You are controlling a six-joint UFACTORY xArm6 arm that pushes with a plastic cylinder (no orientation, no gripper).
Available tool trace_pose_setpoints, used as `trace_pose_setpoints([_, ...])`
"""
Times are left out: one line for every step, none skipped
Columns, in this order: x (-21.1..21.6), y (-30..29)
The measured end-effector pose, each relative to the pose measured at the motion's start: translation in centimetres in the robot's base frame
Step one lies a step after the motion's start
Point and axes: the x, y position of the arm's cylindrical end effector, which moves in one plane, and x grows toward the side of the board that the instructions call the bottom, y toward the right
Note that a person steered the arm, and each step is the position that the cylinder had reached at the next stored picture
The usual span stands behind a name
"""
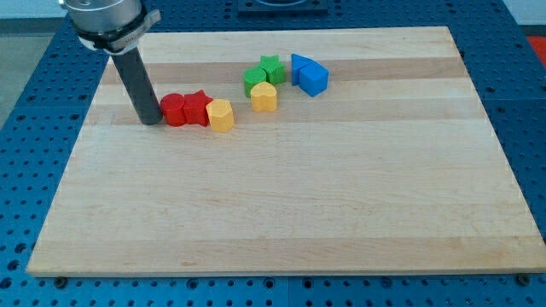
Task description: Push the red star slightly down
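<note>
The red star (pixel 199 107) lies on the wooden board (pixel 281 205) at the upper left, between a red round block (pixel 173 109) on its left and a yellow block (pixel 221 115) on its right; all three touch in a row. My tip (pixel 150 120) rests on the board just left of the red round block, almost touching it. The rod rises up and to the left out of the view's top.
A second cluster sits to the upper right: a green star (pixel 272 68), a green block (pixel 254 82), a yellow block (pixel 264 96) and two blue blocks (pixel 309 75). The board lies on a blue perforated table.
</note>
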Motion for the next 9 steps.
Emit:
trace_pose_setpoints([-1.0,-0.6])
trace_pose_setpoints([-2.3,-1.8])
trace_pose_setpoints([-4.4,-1.5])
trace_pose_setpoints([-4.7,0.7])
trace_pose_setpoints([-4.4,3.3])
trace_pose_setpoints([-4.2,6.1])
trace_pose_setpoints([-3.0,8.1])
trace_pose_setpoints([-1.0,8.1])
trace_pose_setpoints([1.4,8.1])
